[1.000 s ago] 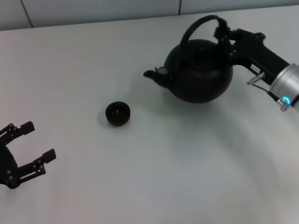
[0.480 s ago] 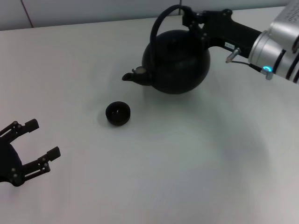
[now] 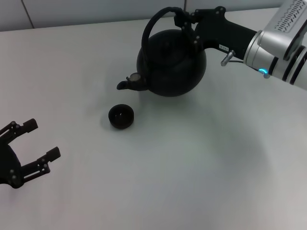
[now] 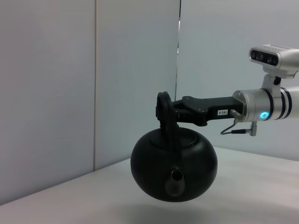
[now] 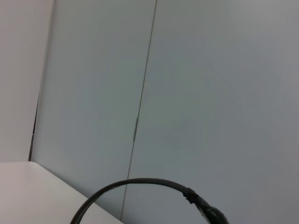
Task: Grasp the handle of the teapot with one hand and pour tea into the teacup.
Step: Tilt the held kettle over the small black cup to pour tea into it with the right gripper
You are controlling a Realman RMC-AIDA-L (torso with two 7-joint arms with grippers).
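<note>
The round matte black teapot hangs in the air above the white table, spout pointing left toward the teacup. My right gripper is shut on the arched black handle at its top. The small dark teacup stands on the table just below and left of the spout. No tea stream shows. The left wrist view shows the lifted teapot and the right gripper on its handle. The right wrist view shows only the handle's arc. My left gripper is open and empty at the near left.
The white table stretches around the cup. A grey panelled wall runs along the table's far edge.
My right gripper has carried the teapot up and to the left. Its spout now sits close above and right of the teacup. The left gripper shifted only slightly.
</note>
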